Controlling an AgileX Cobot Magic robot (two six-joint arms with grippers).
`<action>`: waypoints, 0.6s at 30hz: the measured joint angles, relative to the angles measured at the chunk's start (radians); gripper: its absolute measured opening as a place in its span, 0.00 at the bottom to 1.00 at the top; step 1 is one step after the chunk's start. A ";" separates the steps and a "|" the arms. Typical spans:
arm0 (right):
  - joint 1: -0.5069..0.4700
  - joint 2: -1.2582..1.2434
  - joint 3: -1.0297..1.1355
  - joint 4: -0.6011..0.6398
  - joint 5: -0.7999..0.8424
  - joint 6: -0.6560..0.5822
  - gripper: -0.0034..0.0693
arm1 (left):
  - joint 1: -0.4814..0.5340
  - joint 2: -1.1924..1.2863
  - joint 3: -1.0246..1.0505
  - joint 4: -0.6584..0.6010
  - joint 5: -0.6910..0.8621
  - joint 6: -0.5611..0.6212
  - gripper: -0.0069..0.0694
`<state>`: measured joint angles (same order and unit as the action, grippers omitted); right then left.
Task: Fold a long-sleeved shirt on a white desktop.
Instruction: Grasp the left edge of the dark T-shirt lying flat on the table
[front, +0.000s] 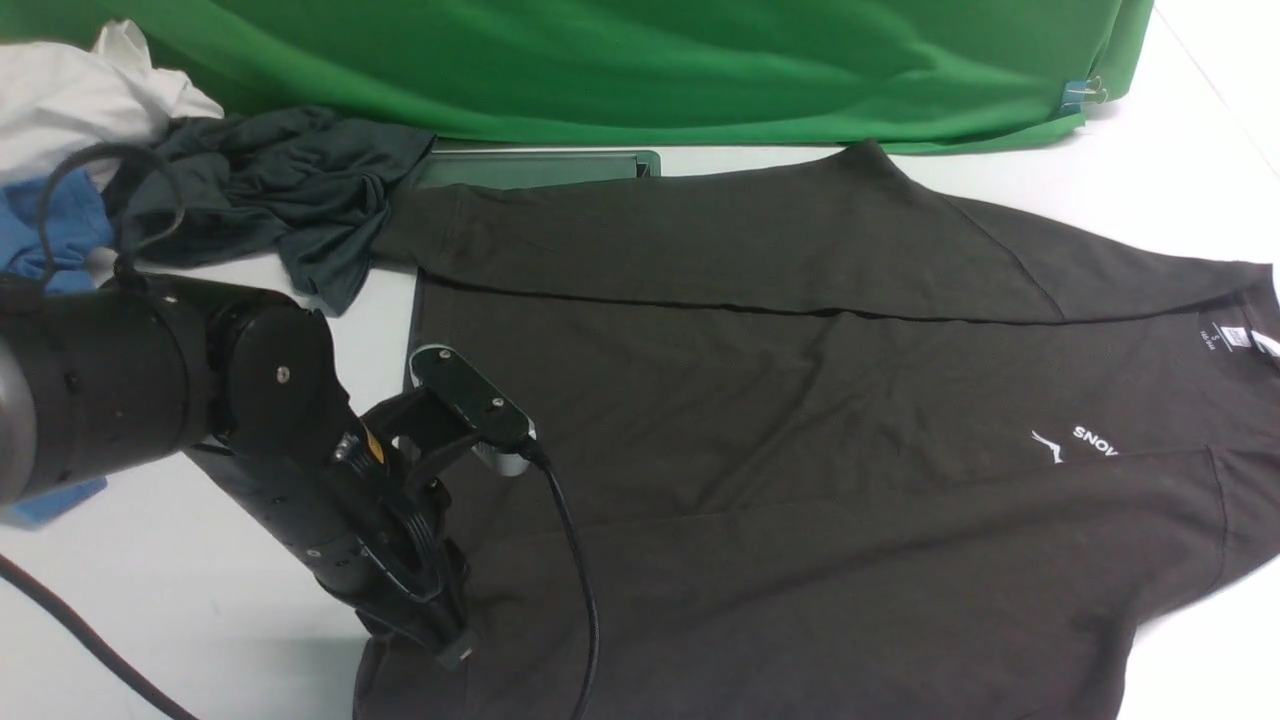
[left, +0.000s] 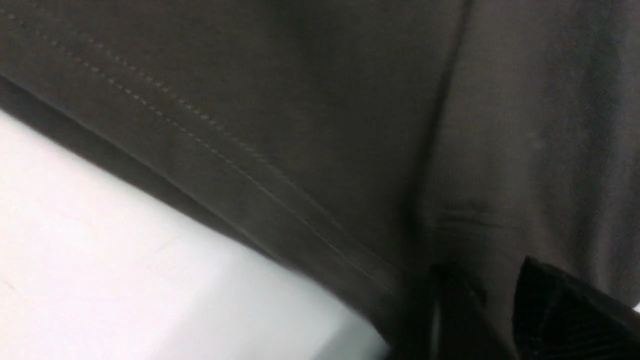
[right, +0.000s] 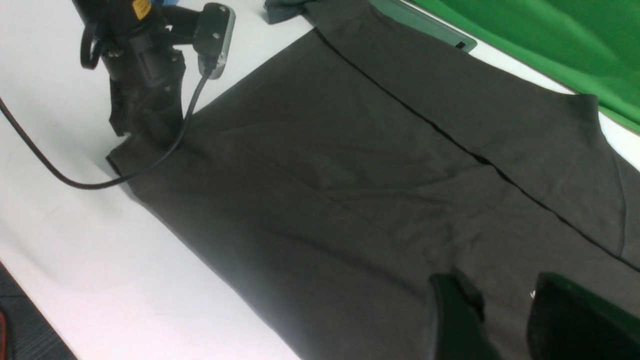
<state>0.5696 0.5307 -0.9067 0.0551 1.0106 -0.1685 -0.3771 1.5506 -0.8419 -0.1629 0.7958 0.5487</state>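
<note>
The long-sleeved shirt (front: 800, 400) lies flat and sideways on the white desk (front: 200, 620), with its neck to the right and its bottom edge to the left. The far sleeve is folded in over the body. The near side looks folded in too, so the shirt is now a long strip.

The left arm (front: 200, 390) reaches down to the near corner of the bottom edge. The left jaws sit right at that corner, touching the cloth. I cannot tell if they are pinching it or only resting on it, because the left wrist view is too dark and close. The right jaws are held high up, out of the front view. Its two fingers (right: 455, 320) are a little apart and hold nothing.

I think the step in hand is grabbing the bottom edge so it can be folded over toward the neck. The next move needs a firm pinch on all the layers at the corner, then a slow lift and carry to the right. The black cable (front: 575, 560) hangs in a loop from the left arm and could get in the way.

The desk is smooth and plain white. A grey hatch (front: 540, 168) is partly under the shirt at the back. A green cloth backdrop (front: 700, 60) hangs behind. In the far left corner is a heap of other clothes: a dark grey-teal garment (front: 290, 200), something white (front: 70, 100) and something blue (front: 50, 230).
</note>
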 joint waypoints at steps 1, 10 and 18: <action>0.000 0.000 0.000 0.000 0.000 0.000 0.35 | 0.000 0.000 0.000 -0.001 -0.001 0.000 0.41; 0.000 0.000 0.000 0.000 0.000 0.000 0.35 | 0.000 0.003 0.000 0.057 -0.128 0.000 0.64; 0.000 0.000 0.000 0.000 -0.001 0.001 0.35 | 0.000 0.104 0.000 0.110 -0.209 0.046 0.47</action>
<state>0.5696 0.5310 -0.9067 0.0551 1.0095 -0.1676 -0.3771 1.6543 -0.8419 -0.0527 0.5871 0.5943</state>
